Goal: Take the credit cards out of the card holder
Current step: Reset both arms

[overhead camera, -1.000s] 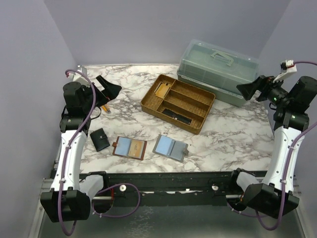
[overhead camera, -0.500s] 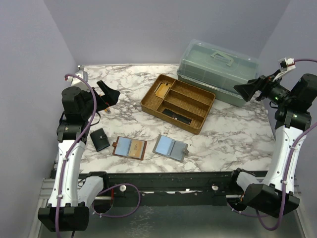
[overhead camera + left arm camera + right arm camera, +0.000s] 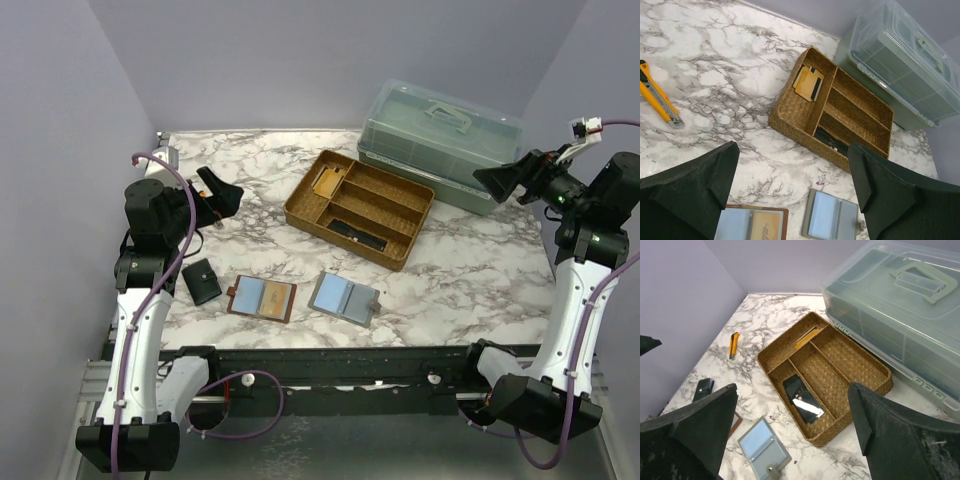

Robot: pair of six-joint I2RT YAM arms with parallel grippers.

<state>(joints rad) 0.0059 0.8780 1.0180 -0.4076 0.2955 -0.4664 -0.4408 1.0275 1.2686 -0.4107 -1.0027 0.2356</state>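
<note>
The card holder (image 3: 261,298) lies open and flat near the table's front edge, reddish-brown with one blue and one tan-orange inner panel. The left wrist view shows only its top part (image 3: 752,225), and the right wrist view only a sliver (image 3: 735,422). Whether the panels are the credit cards I cannot tell. My left gripper (image 3: 224,190) hangs open, high above the table behind and left of the holder, empty (image 3: 792,150). My right gripper (image 3: 497,180) is open and empty, high at the far right near the plastic box (image 3: 792,387).
A blue-grey folder (image 3: 343,298) lies open right of the holder, and a small black case (image 3: 202,281) lies to its left. A wicker tray (image 3: 300,212) holds tan cards (image 3: 809,82) and a black phone (image 3: 804,397). Behind it stands a clear lidded box (image 3: 440,140). A yellow knife (image 3: 659,100) lies far left.
My left arm has shifted a little toward the front. My right gripper has barely moved. Both grippers stay open, and nothing on the table has moved.
</note>
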